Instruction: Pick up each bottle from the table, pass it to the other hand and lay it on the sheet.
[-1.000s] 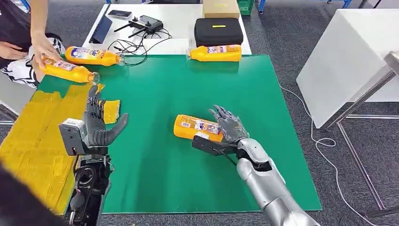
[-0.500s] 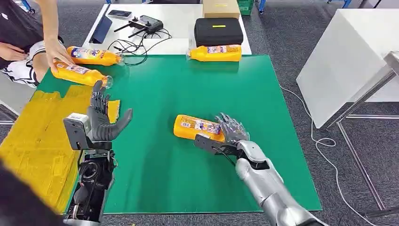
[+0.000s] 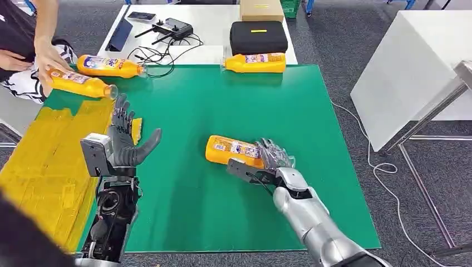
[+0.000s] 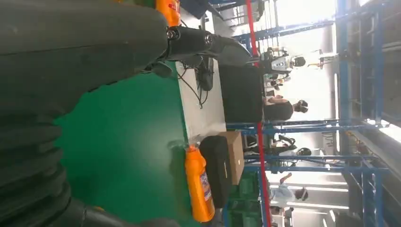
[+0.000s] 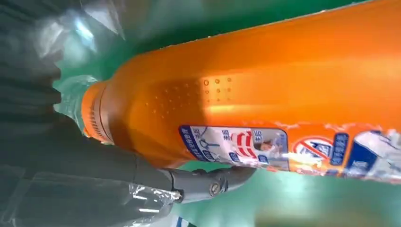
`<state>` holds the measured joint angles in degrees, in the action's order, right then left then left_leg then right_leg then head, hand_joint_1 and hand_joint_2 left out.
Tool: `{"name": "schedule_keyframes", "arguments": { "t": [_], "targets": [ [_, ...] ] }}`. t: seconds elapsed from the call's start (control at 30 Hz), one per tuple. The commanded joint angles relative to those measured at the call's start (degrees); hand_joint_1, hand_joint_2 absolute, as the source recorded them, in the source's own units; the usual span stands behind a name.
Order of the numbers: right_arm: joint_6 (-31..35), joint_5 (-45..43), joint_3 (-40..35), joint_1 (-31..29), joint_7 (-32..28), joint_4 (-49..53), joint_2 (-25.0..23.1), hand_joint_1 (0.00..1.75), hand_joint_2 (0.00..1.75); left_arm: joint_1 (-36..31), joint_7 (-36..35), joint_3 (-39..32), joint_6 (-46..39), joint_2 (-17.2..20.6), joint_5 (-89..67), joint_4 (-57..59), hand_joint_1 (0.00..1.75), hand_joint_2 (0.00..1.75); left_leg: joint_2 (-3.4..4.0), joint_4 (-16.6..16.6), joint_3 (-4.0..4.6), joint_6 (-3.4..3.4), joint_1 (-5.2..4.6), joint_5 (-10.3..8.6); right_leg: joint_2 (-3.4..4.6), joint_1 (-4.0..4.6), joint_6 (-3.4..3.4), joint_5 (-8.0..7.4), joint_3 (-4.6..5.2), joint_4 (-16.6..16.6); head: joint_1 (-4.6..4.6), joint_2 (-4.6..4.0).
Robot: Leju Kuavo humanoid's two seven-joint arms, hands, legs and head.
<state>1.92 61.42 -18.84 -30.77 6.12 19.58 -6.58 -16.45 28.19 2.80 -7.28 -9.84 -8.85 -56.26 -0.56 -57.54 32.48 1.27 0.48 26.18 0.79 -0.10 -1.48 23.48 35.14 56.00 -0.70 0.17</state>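
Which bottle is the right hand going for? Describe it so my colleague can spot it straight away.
On the green mat, look near the middle, just ahead of the right hand. An orange bottle lies on its side there, alone. The other orange bottles lie along the mat's far edge.

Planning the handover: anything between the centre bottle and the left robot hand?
Nothing visible: bare green mat lies between the lying orange plastic bottle under the right robot hand and the raised left robot hand.
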Motion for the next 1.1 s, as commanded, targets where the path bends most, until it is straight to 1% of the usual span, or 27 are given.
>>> {"name": "schedule_keyframes", "arguments": {
  "t": [0.03,0.07,0.13,0.23,0.33,0.37,0.43,0.47,0.5,0.53,0.57,0.6,0.67,0.73,0.77,0.8,0.83,0.9,0.93,0.97,1.0,1.07,1.1],
  "targets": [
    [-3.48,2.26,-0.99,-2.57,3.54,-6.41,-0.73,1.08,1.75,-2.50,-1.73,2.74,0.20,0.28,-0.42,0.49,0.00,1.75,-0.05,0.04,-0.23,-0.03,0.01,0.07,-0.13,0.03,0.01,0.09,-0.23,-0.03,-0.02,0.00],
    [-3.73,2.47,-1.10,-2.53,3.63,-6.48,-0.77,1.43,1.75,-2.48,-1.73,2.75,0.23,0.29,-0.40,0.50,0.00,1.75,-0.07,0.07,-0.35,-0.05,0.03,0.09,-0.18,0.05,0.01,0.13,-0.36,-0.05,0.00,0.00],
    [-3.79,2.54,-1.14,-2.46,3.68,-6.48,-0.80,1.43,1.75,-2.43,-1.73,2.75,0.25,0.33,-0.40,0.51,0.00,1.75,-0.06,0.05,-0.15,-0.02,0.01,0.02,-0.11,0.02,0.00,0.05,-0.14,-0.04,0.00,0.00],
    [-3.81,2.54,-1.13,-2.53,3.68,-6.44,-0.83,1.43,1.75,-2.37,-1.73,2.73,0.27,0.39,-0.40,0.53,0.00,1.75,-0.08,0.07,-0.34,-0.03,0.03,0.08,-0.16,0.05,0.00,0.11,-0.34,-0.07,-0.02,0.00],
    [-3.81,2.54,-1.13,-2.53,3.68,-6.44,-0.83,1.43,1.75,-2.37,-1.73,2.73,0.27,0.39,-0.40,0.53,0.00,1.75,-0.04,0.05,-0.20,-0.03,0.02,0.03,-0.09,0.03,0.00,0.04,-0.19,-0.06,-0.02,0.00],
    [-3.81,2.54,-1.13,-2.53,3.68,-6.44,-0.83,1.43,1.75,-2.37,-1.73,2.73,0.27,0.39,-0.40,0.53,0.00,1.75,-0.04,0.08,-0.35,-0.04,0.02,0.08,-0.13,0.04,0.01,0.10,-0.34,-0.07,0.00,0.00],
    [-3.81,2.54,-1.13,-2.53,3.68,-6.44,-0.83,1.43,1.75,-2.37,-1.73,2.73,0.27,0.39,-0.40,0.53,0.00,1.75,-0.04,0.05,-0.22,-0.03,0.02,0.03,-0.11,0.03,0.01,0.06,-0.21,-0.05,0.00,0.00],
    [-3.81,2.54,-1.13,-2.53,3.68,-6.44,-0.83,1.47,1.75,-2.37,-1.73,2.73,0.27,0.39,-0.40,0.53,0.00,1.75,-0.03,0.06,-0.34,-0.04,0.03,0.07,-0.13,0.05,0.01,0.09,-0.32,-0.06,0.00,0.00],
    [-4.65,3.17,-1.45,-2.59,4.00,-6.51,-0.77,1.66,1.75,-2.29,-1.74,2.66,0.36,0.39,-0.36,0.40,0.00,1.75,-0.04,0.06,-0.28,-0.04,0.02,0.04,-0.13,0.04,0.01,0.07,-0.26,-0.06,0.00,0.00],
    [-5.27,3.72,-1.80,-2.56,4.20,-6.58,-0.72,1.71,1.75,-2.16,-1.74,2.59,0.34,0.39,-0.33,0.28,0.00,1.75,-0.03,0.05,-0.21,-0.03,0.01,0.02,-0.10,0.02,0.01,0.04,-0.18,-0.05,0.00,0.00],
    [-5.67,4.16,-2.06,-2.53,4.36,-6.56,-0.66,1.75,1.75,-1.93,-1.72,2.46,0.26,0.39,-0.29,0.02,0.00,1.75,-0.04,0.07,-0.35,-0.05,0.03,0.06,-0.14,0.05,0.02,0.09,-0.33,-0.07,-0.02,0.00],
    [-5.78,4.36,-2.20,-2.54,4.43,-6.56,-0.63,1.71,1.75,-1.81,-1.71,2.42,0.26,0.42,-0.28,-0.12,0.00,1.75,-0.03,0.05,-0.25,-0.03,0.03,0.03,-0.11,0.04,0.01,0.05,-0.23,-0.06,0.00,0.00],
    [-5.69,5.17,-2.66,-2.64,4.75,-6.40,-0.49,1.75,1.75,-1.32,-1.74,2.14,0.25,0.55,-0.22,-0.67,0.00,1.75,-0.02,0.09,-0.38,-0.04,0.02,0.07,-0.12,0.04,0.01,0.09,-0.35,-0.08,-0.02,0.00],
    [-4.98,5.94,-3.13,-2.71,4.90,-6.17,-0.40,1.75,1.75,-0.89,-1.76,1.89,0.32,0.62,-0.18,-1.09,0.00,1.75,0.00,0.07,-0.28,-0.03,0.01,0.04,-0.08,0.03,0.01,0.05,-0.25,-0.06,0.00,0.00],
    [-3.81,6.36,-3.31,-2.60,4.61,-5.83,-0.36,1.75,1.75,-0.60,-1.75,1.80,0.43,0.69,-0.18,-1.30,0.00,1.75,0.03,0.10,-0.42,-0.04,0.02,0.09,-0.07,0.05,0.01,0.09,-0.37,-0.09,-0.02,0.00],
    [-3.24,6.55,-3.43,-2.49,4.40,-5.67,-0.34,1.75,1.75,-0.39,-1.75,1.77,0.48,0.69,-0.18,-1.45,0.00,1.75,0.01,0.08,-0.37,-0.03,0.02,0.08,-0.09,0.04,0.01,0.09,-0.33,-0.07,0.00,0.00],
    [-1.31,7.13,-3.88,-2.16,4.07,-5.30,-0.14,1.75,1.75,0.25,-1.75,1.72,0.54,0.66,-0.20,-1.91,0.00,1.75,0.02,0.07,-0.29,-0.03,0.01,0.04,-0.06,0.03,0.01,0.05,-0.25,-0.06,-0.02,0.00],
    [3.99,8.79,-5.04,-1.75,3.80,-4.58,0.16,1.75,1.75,1.21,-1.59,1.71,0.32,0.65,-0.48,-2.21,0.00,1.75,0.04,0.14,-0.50,-0.04,0.01,0.11,-0.07,0.04,0.00,0.11,-0.45,-0.11,0.00,0.00],
    [8.58,11.20,-6.68,-1.80,4.74,-4.01,0.48,1.75,1.75,1.60,-1.47,1.56,0.22,0.62,-0.49,-2.49,0.00,1.75,0.05,0.08,-0.28,-0.02,-0.01,0.04,-0.01,0.01,0.00,0.04,-0.23,-0.06,-0.02,0.00],
    [11.68,13.10,-7.68,-2.42,5.53,-3.61,0.44,1.75,1.75,2.26,-1.25,1.32,0.10,0.60,-0.52,-3.11,0.00,1.75,0.08,0.12,-0.44,-0.03,-0.01,0.09,-0.03,0.02,0.00,0.09,-0.38,-0.09,-0.02,-0.02],
    [14.25,15.40,-9.10,-3.00,6.71,-3.01,0.65,1.75,1.75,2.47,-1.22,1.17,0.10,0.60,-0.55,-3.61,0.00,1.75,0.09,0.07,-0.25,-0.01,-0.01,0.03,0.02,0.00,0.00,0.02,-0.19,-0.05,-0.02,0.00],
    [16.83,19.77,-10.59,-4.35,8.32,-1.98,0.76,1.75,1.75,2.37,-1.25,0.64,0.30,0.57,-0.74,-4.04,0.00,1.75,0.17,0.03,-0.29,-0.03,-0.02,0.10,0.07,-0.01,0.00,0.07,-0.21,0.01,-0.02,0.00],
    [18.62,20.99,-11.13,-4.67,7.67,-1.03,0.98,1.75,1.75,2.31,-1.25,0.52,0.36,0.56,-0.75,-4.14,0.00,1.75,0.14,0.01,-0.20,-0.03,-0.01,0.09,0.06,0.00,0.00,0.06,-0.16,0.02,0.00,0.00]
  ]
}}
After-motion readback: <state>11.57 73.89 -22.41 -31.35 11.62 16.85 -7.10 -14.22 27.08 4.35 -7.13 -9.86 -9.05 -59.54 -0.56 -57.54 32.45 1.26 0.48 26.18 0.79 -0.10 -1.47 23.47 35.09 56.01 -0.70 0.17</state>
